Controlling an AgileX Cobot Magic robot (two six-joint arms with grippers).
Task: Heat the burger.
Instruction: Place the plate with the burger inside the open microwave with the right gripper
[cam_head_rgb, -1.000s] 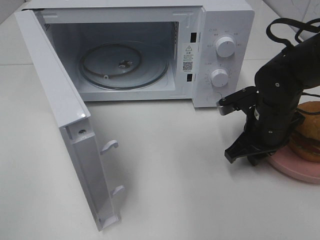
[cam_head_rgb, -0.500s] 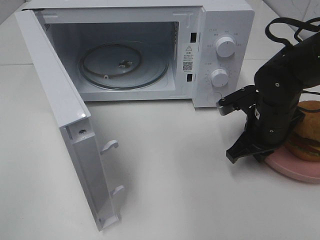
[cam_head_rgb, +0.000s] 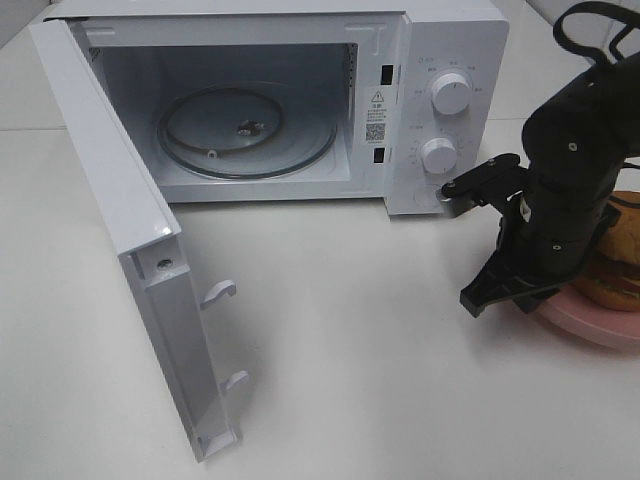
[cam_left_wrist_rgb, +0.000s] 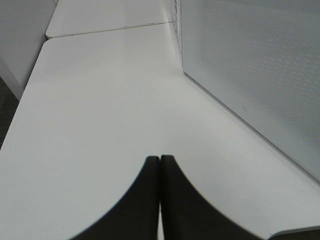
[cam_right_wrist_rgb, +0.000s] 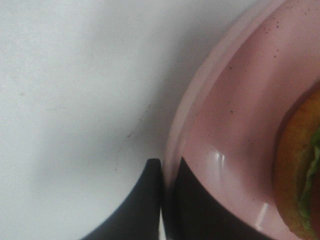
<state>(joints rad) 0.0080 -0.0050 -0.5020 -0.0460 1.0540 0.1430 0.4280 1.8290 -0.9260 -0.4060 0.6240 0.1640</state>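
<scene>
Starting with the biggest thing: is the microwave (cam_head_rgb: 455, 45) ready? — Mia

Yes. It stands at the far side of the white table (cam_head_rgb: 350, 380), its door (cam_head_rgb: 110, 210) swung wide to the left, and nothing sits on the glass turntable (cam_head_rgb: 247, 135). — Jon

And the burger (cam_head_rgb: 622, 270)? — Mia

It is outside, at the right edge of the scene, on a pink plate (cam_head_rgb: 590, 330) on the table, right of the microwave. The right arm hides part of it. — Jon

Which step is this, then? — Mia

The pick-up, I judge. The right gripper (cam_right_wrist_rgb: 167, 167) is clenched on the plate's near-left rim: in the right wrist view one finger lies outside the rim and the other on the plate's inner surface. The left gripper (cam_left_wrist_rgb: 160, 165) is pressed closed on nothing, over bare table beside the door. — Jon

What does the next move call for? — Mia

Lifting the plate level, I'd say, then carrying it left into the cavity and onto the turntable. A rim grip on one side could let it tip. — Jon

How does the burger look? — Mia

Round, with a golden-brown bun; up close a strip of green lettuce (cam_right_wrist_rgb: 312, 165) shows at its edge. It sits toward the plate's right side, apart from the fingers. — Jon
</scene>
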